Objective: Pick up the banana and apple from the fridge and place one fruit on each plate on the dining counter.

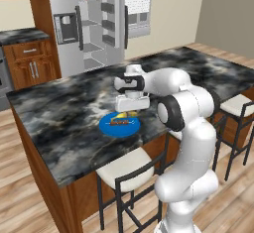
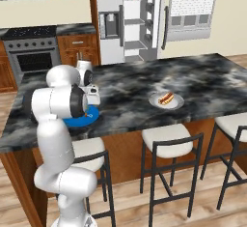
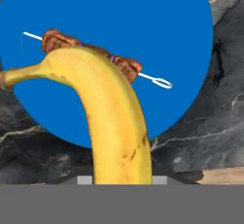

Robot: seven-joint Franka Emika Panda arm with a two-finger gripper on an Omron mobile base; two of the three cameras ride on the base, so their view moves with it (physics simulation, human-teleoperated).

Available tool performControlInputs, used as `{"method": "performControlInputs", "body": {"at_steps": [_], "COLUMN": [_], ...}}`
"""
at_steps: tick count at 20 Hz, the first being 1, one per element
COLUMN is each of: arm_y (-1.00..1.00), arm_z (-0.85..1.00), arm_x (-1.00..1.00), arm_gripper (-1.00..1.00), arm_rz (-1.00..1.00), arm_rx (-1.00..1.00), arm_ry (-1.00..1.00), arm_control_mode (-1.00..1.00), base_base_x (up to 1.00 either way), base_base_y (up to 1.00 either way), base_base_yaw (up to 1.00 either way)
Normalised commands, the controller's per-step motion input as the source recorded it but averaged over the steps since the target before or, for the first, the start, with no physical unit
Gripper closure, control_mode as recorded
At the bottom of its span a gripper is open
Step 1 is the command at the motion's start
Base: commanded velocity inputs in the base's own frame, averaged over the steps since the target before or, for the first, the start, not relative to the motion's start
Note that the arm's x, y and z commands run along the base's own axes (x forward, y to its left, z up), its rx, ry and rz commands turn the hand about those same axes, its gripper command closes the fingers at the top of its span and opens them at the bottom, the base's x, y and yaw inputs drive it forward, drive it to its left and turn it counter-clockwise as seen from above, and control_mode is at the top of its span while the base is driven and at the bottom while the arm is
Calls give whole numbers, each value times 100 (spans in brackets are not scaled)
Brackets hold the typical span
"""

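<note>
Hovering over the blue plate (image 1: 119, 125) near the counter's (image 1: 59, 108) front edge, the gripper (image 1: 130, 109) has its fingers clamped on the banana (image 3: 112, 118). A kebab skewer (image 3: 95, 56) already lies there. Next, I judge, lowering and releasing beside the skewer.

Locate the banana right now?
Banana is in the shut gripper, just above the blue plate and its kebab skewer, near the dining counter's stool-side edge.
</note>
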Motion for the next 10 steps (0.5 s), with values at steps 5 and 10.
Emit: {"method": "performControlInputs", "body": {"at_steps": [5,10], "arm_y": [26,19], "arm_z": [-74,-37], "arm_x": [59,4], "arm_gripper": [100,100], "arm_rz": [-16,-11], "arm_rx": [-10,-3], "arm_ry": [0,1], "arm_control_mode": [-100,-100], "base_base_x": [0,0], "base_base_y": [0,0], "base_base_yaw": [0,0]}}
